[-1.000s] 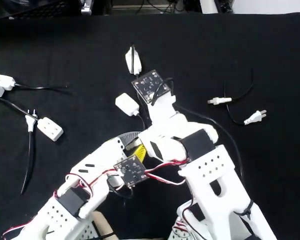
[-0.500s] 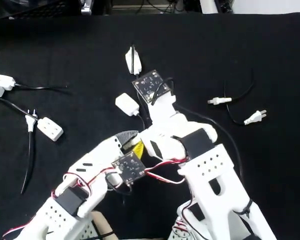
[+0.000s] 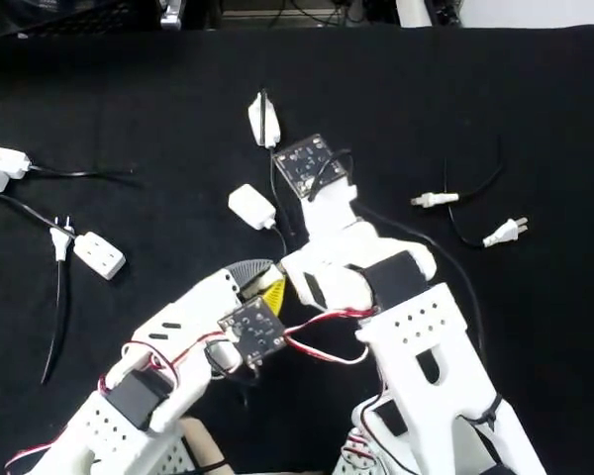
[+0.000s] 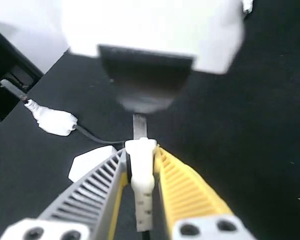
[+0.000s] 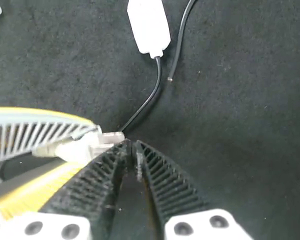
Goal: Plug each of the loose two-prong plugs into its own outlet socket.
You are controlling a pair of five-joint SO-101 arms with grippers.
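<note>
High view, loose plugs: one loose plug (image 3: 434,200) and a second loose plug (image 3: 505,233) lie toward the right edge of the black worktop (image 3: 535,89), well apart from any socket. We judge they are waiting their turn.
High view, middle socket (image 3: 250,206): white, near the worktop's middle, with its cable running toward the arms.
High view, left end effector (image 3: 265,285): near the middle of the view, tucked against the right arm (image 3: 416,336) and near the middle socket. We judge this is for lining up its plug.
Left wrist view, held plug (image 4: 140,172): white and upright between ribbed fingers, with a metal prong (image 4: 139,125) jutting past the tips. We judge it is gripped by the body so that the prongs stay bare for a socket.
Left wrist view, left end effector (image 4: 140,150): clamped on the held plug, one finger pressing each side.
Right wrist view, right end effector (image 5: 132,147): black fingers drawn together, tips just beside the held plug (image 5: 85,144).
Right wrist view, thin cable (image 5: 151,97): runs from the middle socket (image 5: 149,22) down to those tips. We cannot tell whether it is pinched, but we judge the arm is there to steady it.
</note>
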